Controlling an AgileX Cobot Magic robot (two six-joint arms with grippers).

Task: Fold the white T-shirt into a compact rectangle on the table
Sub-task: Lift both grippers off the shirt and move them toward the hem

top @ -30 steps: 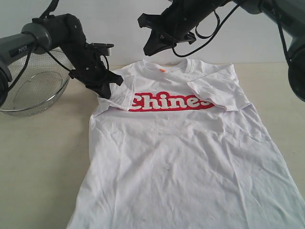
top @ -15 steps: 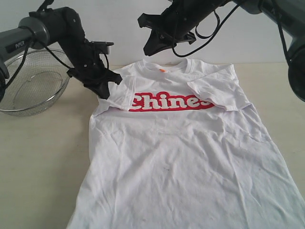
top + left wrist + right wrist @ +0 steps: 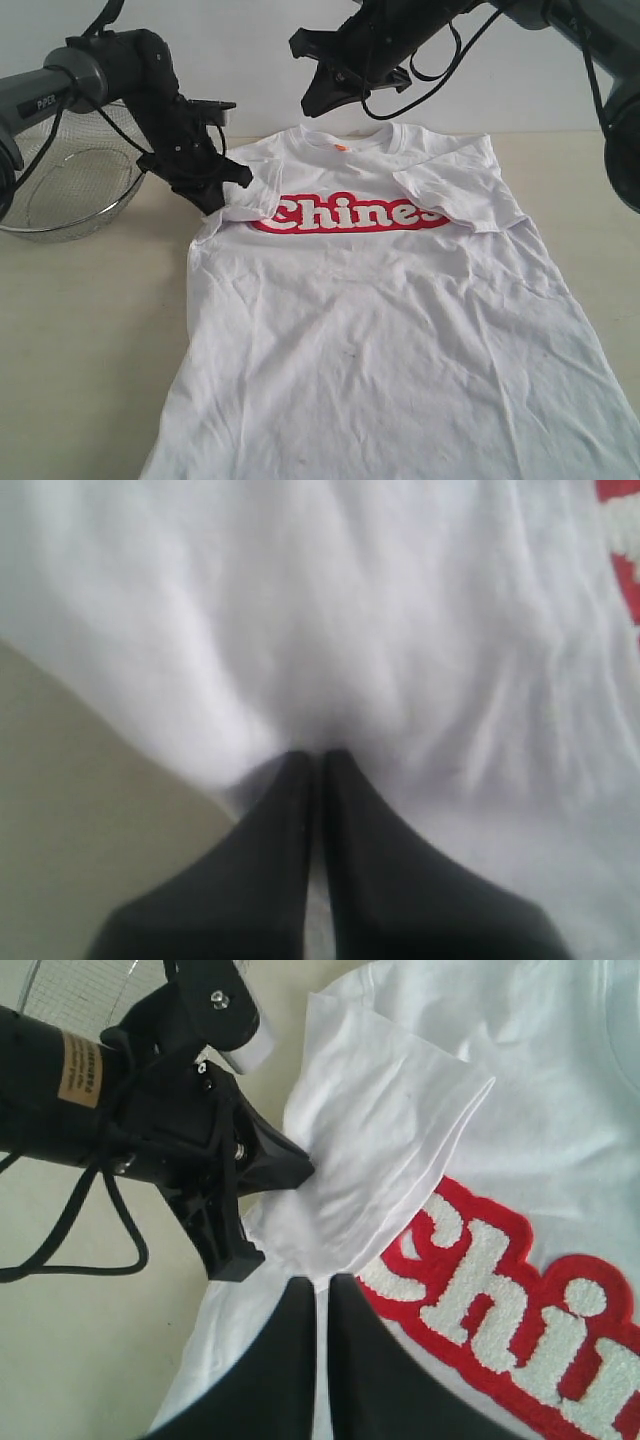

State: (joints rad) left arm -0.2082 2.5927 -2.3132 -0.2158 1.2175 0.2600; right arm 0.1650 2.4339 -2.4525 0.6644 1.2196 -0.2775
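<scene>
The white T-shirt (image 3: 380, 330) lies face up on the table (image 3: 90, 330), with red-outlined lettering (image 3: 350, 213) across the chest. Both sleeves are folded inward onto the chest. My left gripper (image 3: 214, 203) is at the folded left sleeve (image 3: 370, 1130), its jaws shut on the sleeve cloth (image 3: 320, 680), with creases running out from the tips (image 3: 318, 752). My right gripper (image 3: 312, 104) hangs above the collar (image 3: 345, 135), shut and holding nothing. In the right wrist view its fingers (image 3: 320, 1278) point down at the left gripper (image 3: 300, 1168) and the sleeve.
A wire-mesh metal basket (image 3: 70, 190) stands at the back left, close behind the left arm (image 3: 90, 75). Its rim (image 3: 80, 985) shows in the right wrist view. Bare tabletop runs along the shirt's left side (image 3: 80, 380).
The left gripper has drawn back to the left with the sleeve, uncovering more of the first letter. The right arm has not moved.
</scene>
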